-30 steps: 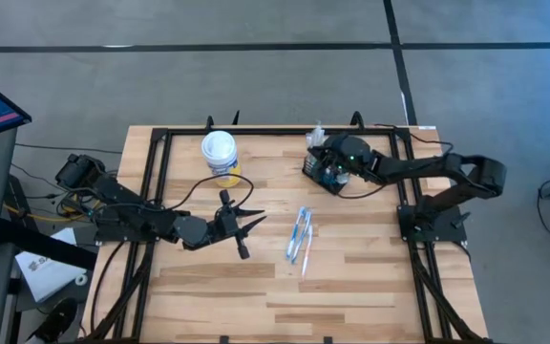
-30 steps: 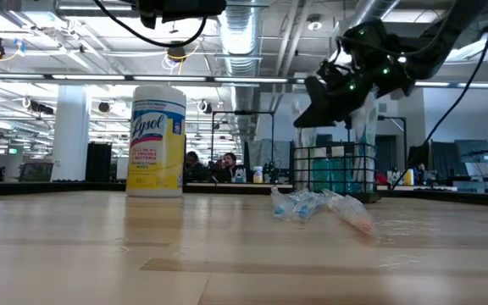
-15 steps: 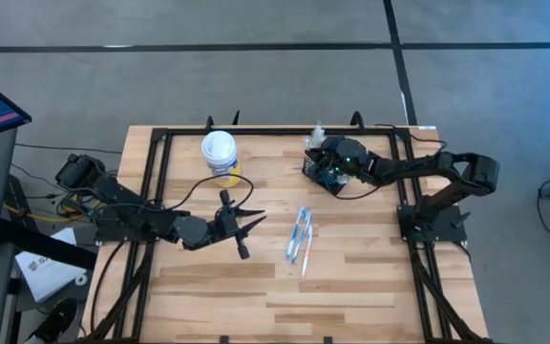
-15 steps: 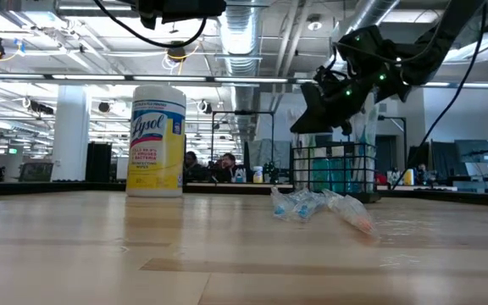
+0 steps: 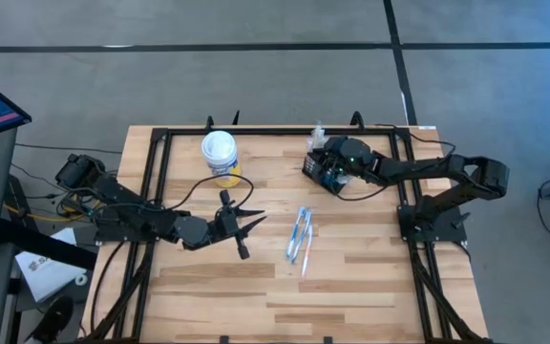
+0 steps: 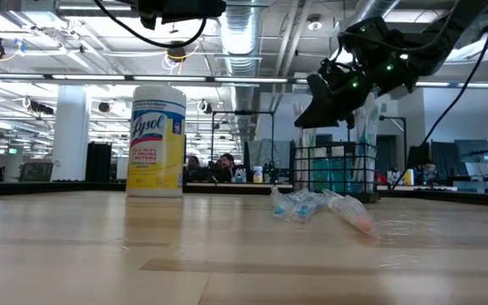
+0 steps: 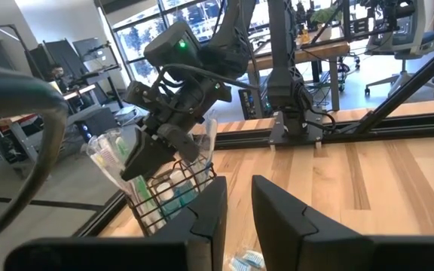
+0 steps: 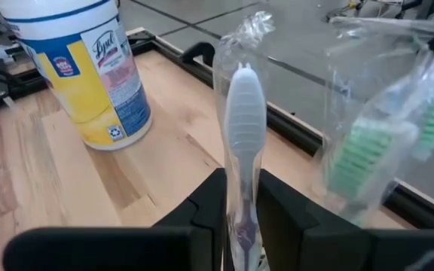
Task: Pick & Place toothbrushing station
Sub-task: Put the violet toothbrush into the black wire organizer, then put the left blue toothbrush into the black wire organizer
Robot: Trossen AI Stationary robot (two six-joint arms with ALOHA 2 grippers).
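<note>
Wooden desk, left to right: left hand hovering with narrowly parted fingers, holding nothing; one yellow wipes canister; about three wrapped toothbrushes lying loose mid-desk; one black mesh caddy at the back right corner. Right hand sits over it, fingers around a wrapped toothbrush, can't tell if gripping.

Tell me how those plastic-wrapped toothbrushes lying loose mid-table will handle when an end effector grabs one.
The clear-wrapped toothbrushes lie flat in a loose bunch on the wooden table, so fingers may catch two at once. Their glossy, crinkled film probably makes them slippery. They look thin and light, so a push would likely slide or scatter them rather than roll them.
</note>
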